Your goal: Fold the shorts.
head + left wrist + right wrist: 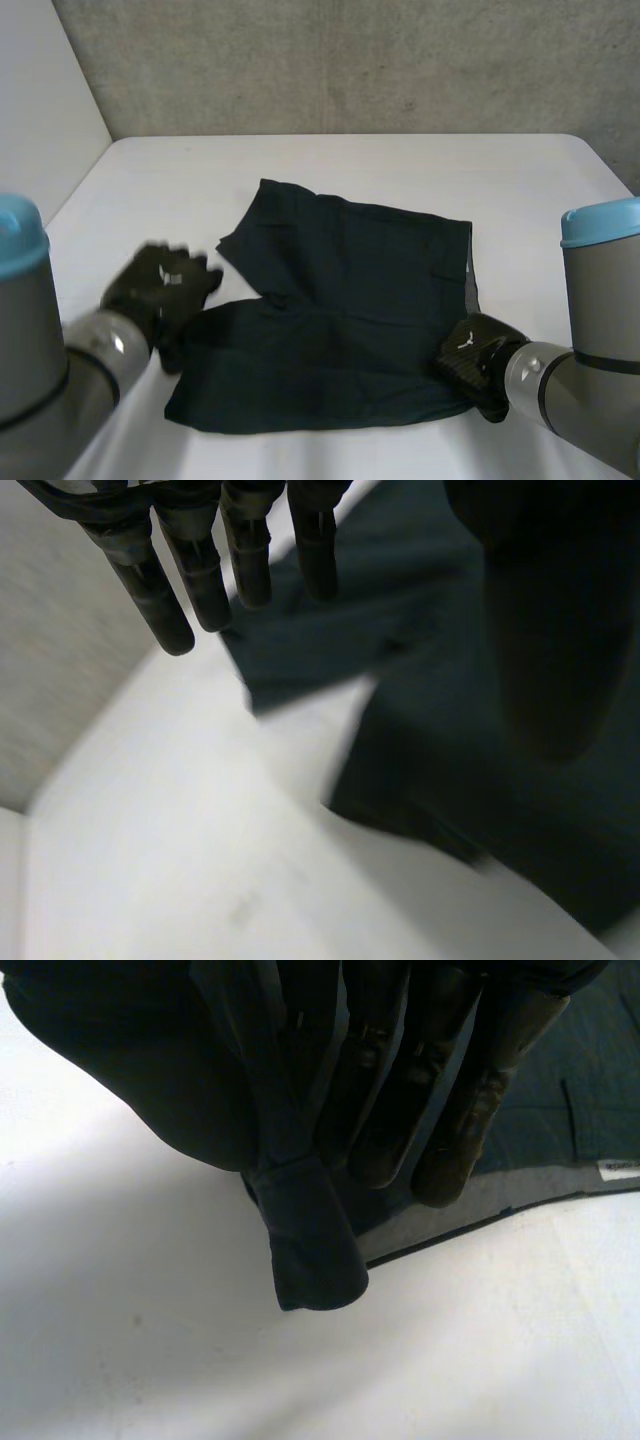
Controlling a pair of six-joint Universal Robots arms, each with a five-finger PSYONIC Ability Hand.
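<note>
Nearest in the head view, met the left hand [160, 285] and the right hand [468, 358] at opposite ends of the shorts [340, 320]. Saw those as dark, almost black, spread flat at the middle of the white table [400, 170] and reaching toward its near edge, with the legs toward the left edge and the waistband toward the right. Placed the left hand at the nearer leg's hem and the right hand on the near waistband corner.

From the left wrist view, noted straight, loosely parted fingers [200, 580] holding nothing, hanging over a leg hem beside bare table.

From the right wrist view, caught a fold of the shorts [305, 1250] pinched between thumb [150, 1070] and fingers [450, 1130], its end hanging just above the table. Made out the waistband's grey inside and a small white label [620, 1168] past the fingertips.
</note>
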